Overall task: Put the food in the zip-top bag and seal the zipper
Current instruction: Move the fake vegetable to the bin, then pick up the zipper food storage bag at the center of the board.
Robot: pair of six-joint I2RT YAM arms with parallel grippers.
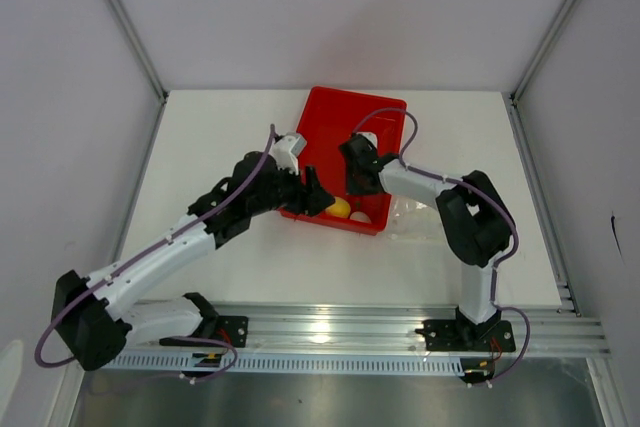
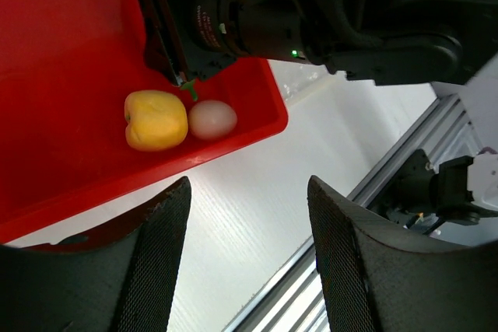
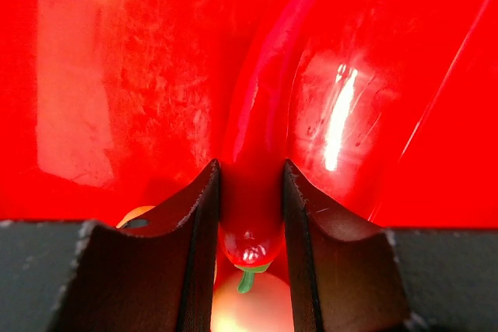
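The red chili pepper (image 3: 253, 200) sits between my right gripper's fingers, green stem towards the wrist. That gripper (image 1: 356, 183) is shut on it, low inside the red tray (image 1: 345, 117). The yellow fruit (image 1: 338, 208) and the pale ball (image 1: 360, 217) lie side by side in the tray's near corner, also in the left wrist view (image 2: 156, 120) (image 2: 212, 120). My left gripper (image 1: 314, 195) is open and empty over the tray's near-left wall, its jaws (image 2: 247, 192) above white table. The transparent zip-top bag (image 1: 415, 215) lies just right of the tray. Its zipper is too faint to see.
The tray's near wall (image 2: 233, 141) runs between my left gripper and the fruit. The right arm's black wrist (image 2: 257, 13) hangs over the tray close to the fruit. A metal rail (image 1: 350, 332) runs along the table's near edge. White walls enclose the table.
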